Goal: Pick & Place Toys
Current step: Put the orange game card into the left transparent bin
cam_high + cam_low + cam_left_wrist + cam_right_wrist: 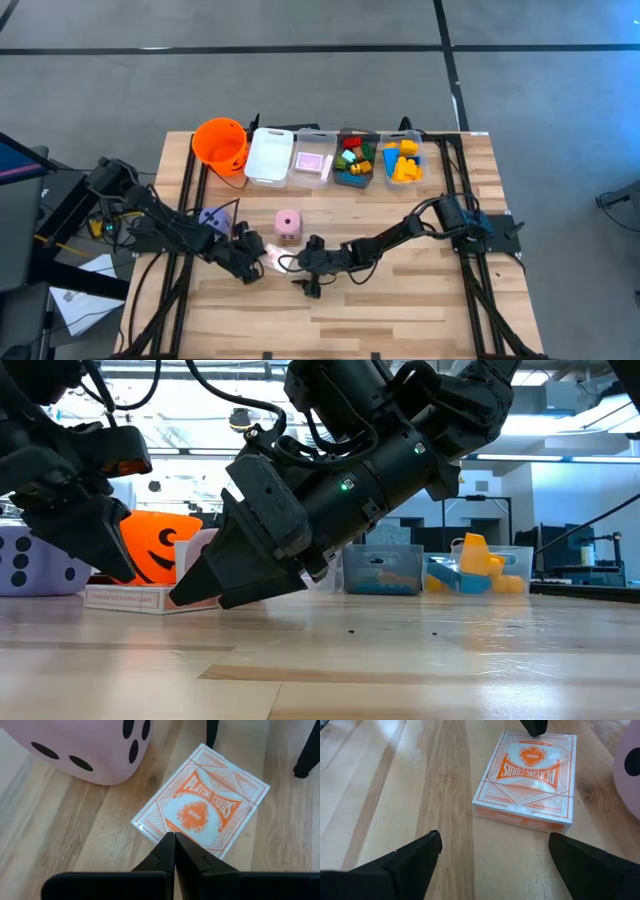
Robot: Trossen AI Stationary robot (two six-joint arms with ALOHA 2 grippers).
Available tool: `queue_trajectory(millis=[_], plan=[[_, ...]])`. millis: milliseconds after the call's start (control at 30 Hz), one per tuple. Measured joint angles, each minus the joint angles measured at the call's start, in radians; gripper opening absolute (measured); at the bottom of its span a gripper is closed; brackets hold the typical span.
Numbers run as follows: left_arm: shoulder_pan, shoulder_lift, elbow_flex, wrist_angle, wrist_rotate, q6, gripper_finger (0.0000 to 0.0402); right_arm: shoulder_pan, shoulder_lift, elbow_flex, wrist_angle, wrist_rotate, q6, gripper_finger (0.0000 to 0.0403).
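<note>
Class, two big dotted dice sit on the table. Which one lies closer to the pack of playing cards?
The pink die, standing in the open just behind the card pack. The purple die sits farther off, partly behind the left arm.

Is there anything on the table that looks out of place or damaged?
Nothing looks damaged or spilled. The pack of playing cards lies flat, askew to the wood grain, beside the pink die, outside the bins.
</note>
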Motion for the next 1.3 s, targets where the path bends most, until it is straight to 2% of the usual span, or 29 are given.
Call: queue_trajectory(millis=[433, 900, 1100, 1300], plan=[[0.000, 0.000, 0.000, 0.092, 0.006, -0.007, 0.0000, 0.000, 0.000, 0.001, -0.001, 0.031, 0.000, 0.0366], [0.000, -0.004, 0.003, -0.051, 0.025, -0.003, 0.0000, -0.001, 0.000, 0.002, -0.012, 0.074, 0.000, 0.0366], [0.000, -0.008, 0.003, -0.059, 0.023, -0.003, 0.0000, -0.001, 0.000, 0.002, -0.015, 0.079, 0.000, 0.0366], [0.000, -0.094, 0.000, -0.079, -0.014, 0.005, 0.0000, -0.001, 0.000, 0.002, -0.015, 0.079, 0.000, 0.0366]])
